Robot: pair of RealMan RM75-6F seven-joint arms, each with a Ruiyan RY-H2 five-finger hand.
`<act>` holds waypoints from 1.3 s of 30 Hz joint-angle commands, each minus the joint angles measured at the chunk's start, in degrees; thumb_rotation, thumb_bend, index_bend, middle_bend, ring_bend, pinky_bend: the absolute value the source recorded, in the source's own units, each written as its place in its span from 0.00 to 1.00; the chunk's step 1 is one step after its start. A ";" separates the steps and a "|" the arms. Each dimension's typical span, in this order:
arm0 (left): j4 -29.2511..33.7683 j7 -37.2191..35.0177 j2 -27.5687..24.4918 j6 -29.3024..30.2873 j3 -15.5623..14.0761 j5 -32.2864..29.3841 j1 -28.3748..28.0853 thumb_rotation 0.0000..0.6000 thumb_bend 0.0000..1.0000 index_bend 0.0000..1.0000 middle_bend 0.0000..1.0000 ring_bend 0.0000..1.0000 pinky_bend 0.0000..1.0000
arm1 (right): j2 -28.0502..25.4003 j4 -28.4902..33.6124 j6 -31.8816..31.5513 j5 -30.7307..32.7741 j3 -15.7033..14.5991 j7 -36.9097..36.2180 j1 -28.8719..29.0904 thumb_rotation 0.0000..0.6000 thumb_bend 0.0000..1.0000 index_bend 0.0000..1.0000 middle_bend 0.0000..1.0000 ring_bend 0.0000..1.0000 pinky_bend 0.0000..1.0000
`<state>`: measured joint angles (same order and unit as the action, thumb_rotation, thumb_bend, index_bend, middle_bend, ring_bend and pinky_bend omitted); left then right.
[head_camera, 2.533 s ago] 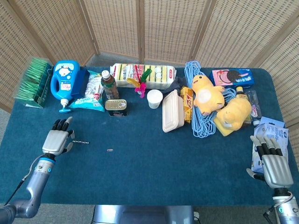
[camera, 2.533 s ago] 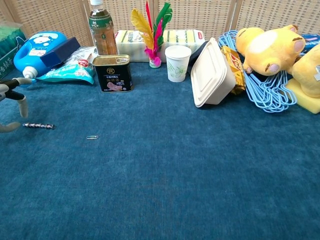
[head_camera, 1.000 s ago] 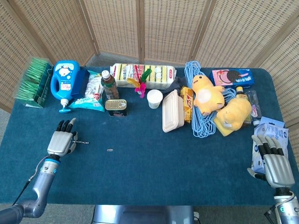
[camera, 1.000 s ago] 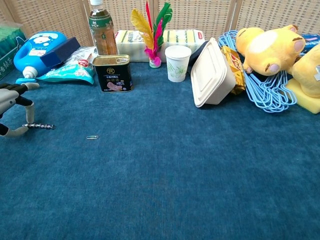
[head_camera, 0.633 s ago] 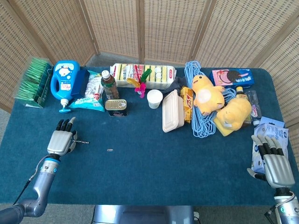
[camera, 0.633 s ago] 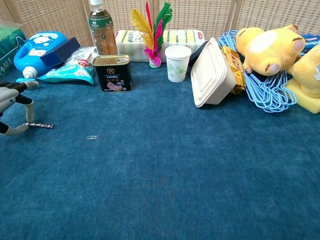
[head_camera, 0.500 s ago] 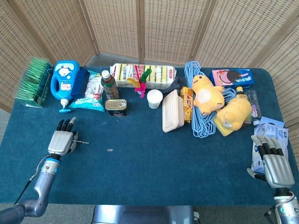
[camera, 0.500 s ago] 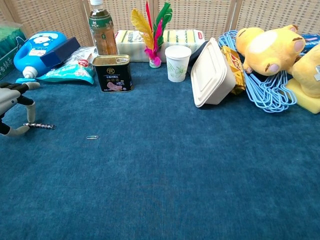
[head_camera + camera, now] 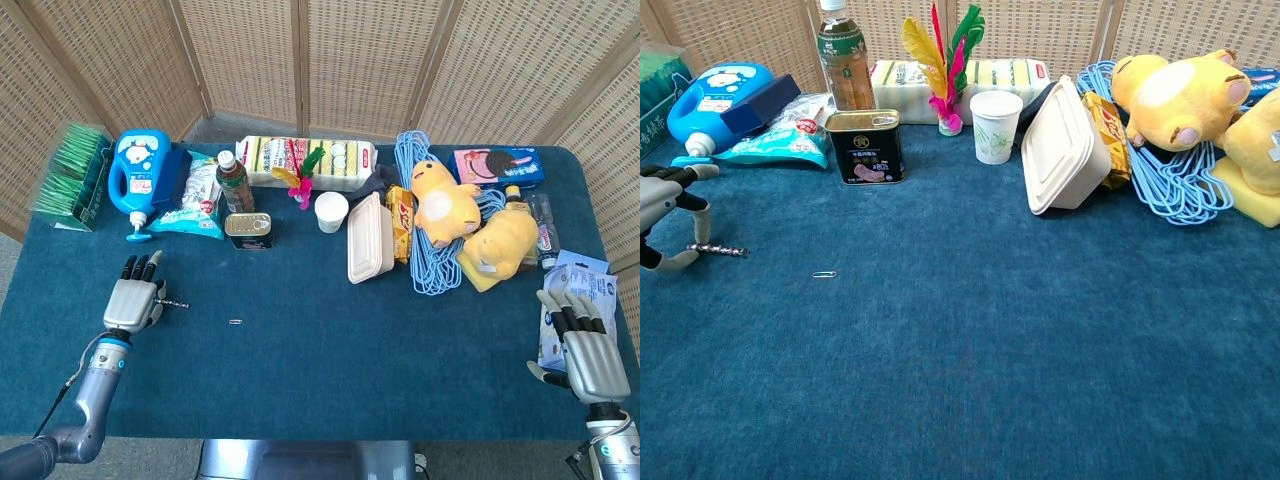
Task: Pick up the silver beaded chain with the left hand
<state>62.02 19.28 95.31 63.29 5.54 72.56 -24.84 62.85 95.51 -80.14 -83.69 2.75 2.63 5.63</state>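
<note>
The silver beaded chain (image 9: 720, 250) is a short thin strand lying flat on the blue tablecloth at the far left; in the head view the chain (image 9: 175, 303) pokes out to the right of my left hand (image 9: 134, 298). In the chest view my left hand (image 9: 665, 225) comes in from the left edge, and its thumb and a finger meet on the chain's left end in a pinch. My right hand (image 9: 585, 355) hovers open above the front right corner, fingers apart, holding nothing.
A small paperclip (image 9: 824, 274) lies just right of the chain. Behind stand a blue detergent jug (image 9: 138, 175), a snack bag (image 9: 775, 145), a black tin (image 9: 867, 147), a bottle (image 9: 844, 55) and a paper cup (image 9: 995, 126). A blue-white packet (image 9: 585, 275) lies by my right hand.
My left hand has shifted slightly right and its thumb and finger have closed onto the chain's left end. The chain stays on the cloth. The right hand has not moved.
</note>
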 commanded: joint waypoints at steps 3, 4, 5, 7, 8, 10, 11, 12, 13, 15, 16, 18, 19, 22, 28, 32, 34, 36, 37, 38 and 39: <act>-0.36 0.33 0.32 0.02 0.13 -0.10 -0.11 1.00 0.70 0.51 0.00 0.00 0.00 | -0.27 0.24 0.41 -0.07 -0.16 -0.71 0.13 1.00 0.00 0.00 0.00 0.00 0.00; -0.42 0.42 0.36 0.11 0.18 -0.10 -0.12 1.00 0.71 0.52 0.00 0.00 0.00 | -0.31 0.27 0.46 -0.09 -0.17 -0.85 0.15 1.00 0.00 0.00 0.00 0.00 0.00; -0.45 0.49 0.38 0.19 0.21 -0.09 -0.13 1.00 0.71 0.52 0.00 0.00 0.00 | -0.36 0.29 0.52 -0.11 -0.19 -1.00 0.17 1.00 0.00 0.00 0.00 0.00 0.00; -0.34 0.50 0.25 0.32 0.29 -0.07 -0.14 1.00 0.71 0.52 0.00 0.00 0.00 | -0.42 0.28 0.51 -0.11 -0.16 -1.17 0.17 1.00 0.00 0.00 0.00 0.00 0.00; -0.23 0.45 0.16 0.43 0.32 -0.03 -0.11 1.00 0.71 0.52 0.00 0.00 0.00 | -0.44 0.28 0.47 -0.12 -0.15 -1.20 0.17 1.00 0.00 0.00 0.00 0.00 0.00; 0.06 0.32 -0.08 0.75 0.35 0.09 -0.01 1.00 0.71 0.52 0.00 0.00 0.00 | -0.48 0.34 0.45 -0.15 -0.16 -1.33 0.16 1.00 0.00 0.00 0.00 0.00 0.00; 0.25 0.28 -0.28 1.00 0.32 0.27 0.05 1.00 0.71 0.52 0.00 0.00 0.00 | -0.50 0.35 0.41 -0.21 -0.17 -1.38 0.15 1.00 0.00 0.00 0.00 0.00 0.00; 0.48 0.25 -0.50 1.20 0.29 0.43 0.09 1.00 0.71 0.52 0.00 0.00 0.00 | -0.51 0.36 0.41 -0.23 -0.19 -1.38 0.15 1.00 0.00 0.00 0.00 0.00 0.00; 0.80 0.18 -0.77 1.46 0.30 0.57 0.15 1.00 0.71 0.52 0.00 0.00 0.00 | -0.52 0.37 0.40 -0.27 -0.22 -1.36 0.14 1.00 0.00 0.00 0.00 0.00 0.00; 1.41 0.12 -1.24 1.88 0.28 0.86 0.25 1.00 0.71 0.52 0.00 0.00 0.00 | -0.53 0.42 0.42 -0.25 -0.23 -1.41 0.14 1.00 0.00 0.00 0.00 0.00 0.00; 1.84 0.20 -1.60 2.20 0.21 1.12 0.31 1.00 0.71 0.52 0.00 0.00 0.00 | -0.54 0.43 0.42 -0.25 -0.24 -1.38 0.15 1.00 0.00 0.00 0.00 0.00 0.00; 2.38 0.37 -2.03 2.59 0.14 1.43 0.37 1.00 0.71 0.52 0.00 0.00 0.00 | -0.56 0.47 0.41 -0.24 -0.23 -1.41 0.15 1.00 0.00 0.00 0.00 0.00 0.00; 2.86 0.59 -2.43 3.06 0.11 1.78 0.41 1.00 0.71 0.52 0.00 0.00 0.00 | -0.59 0.53 0.40 -0.25 -0.23 -1.47 0.14 1.00 0.00 0.00 0.00 0.00 0.00; 4.45 1.04 -3.61 4.07 -0.01 2.67 0.47 1.00 0.71 0.52 0.00 0.00 0.00 | -0.64 0.57 0.35 -0.26 -0.22 -1.50 0.13 1.00 0.00 0.00 0.00 0.00 0.00; 8.13 2.75 -6.28 6.05 -0.35 4.87 0.36 1.00 0.71 0.52 0.00 0.00 0.00 | -0.72 0.61 0.31 -0.21 -0.18 -1.65 0.12 1.00 0.00 0.00 0.00 0.00 0.00; 12.22 4.99 -8.65 7.68 -0.24 6.24 0.21 1.00 0.71 0.52 0.00 0.00 0.00 | -0.82 0.64 0.35 -0.08 -0.13 -1.82 0.13 1.00 0.00 0.00 0.00 0.00 0.00; 16.15 7.12 -10.68 9.17 -0.17 7.58 0.13 1.00 0.71 0.52 0.00 0.00 0.00 | -0.99 0.82 0.11 -0.27 -0.14 -2.01 0.05 1.00 0.00 0.00 0.00 0.00 0.00; 18.81 8.63 -11.90 9.63 -0.16 7.88 0.15 1.00 0.71 0.52 0.00 0.00 0.00 | -1.11 0.93 -0.01 -0.36 -0.14 -2.20 0.00 1.00 0.00 0.00 0.00 0.00 0.00; 20.40 9.57 -12.60 9.86 -0.17 8.03 0.17 1.00 0.71 0.52 0.00 0.00 0.00 | -1.19 0.98 -0.07 -0.40 -0.14 -2.34 -0.03 1.00 0.00 0.00 0.00 0.00 0.00; 21.64 10.31 -13.11 10.06 -0.20 8.14 0.21 1.00 0.71 0.52 0.00 0.00 0.00 | -1.26 1.02 -0.13 -0.43 -0.12 -2.44 -0.05 1.00 0.00 0.00 0.00 0.00 0.00; 22.77 10.99 -13.59 10.17 -0.24 8.17 0.25 1.00 0.71 0.52 0.00 0.00 0.00 | -1.31 1.05 -0.18 -0.47 -0.12 -2.51 -0.07 1.00 0.00 0.00 0.00 0.00 0.00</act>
<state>82.11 28.20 83.46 72.56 5.32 80.07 -24.62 61.55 96.54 -80.31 -84.14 2.62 0.14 5.57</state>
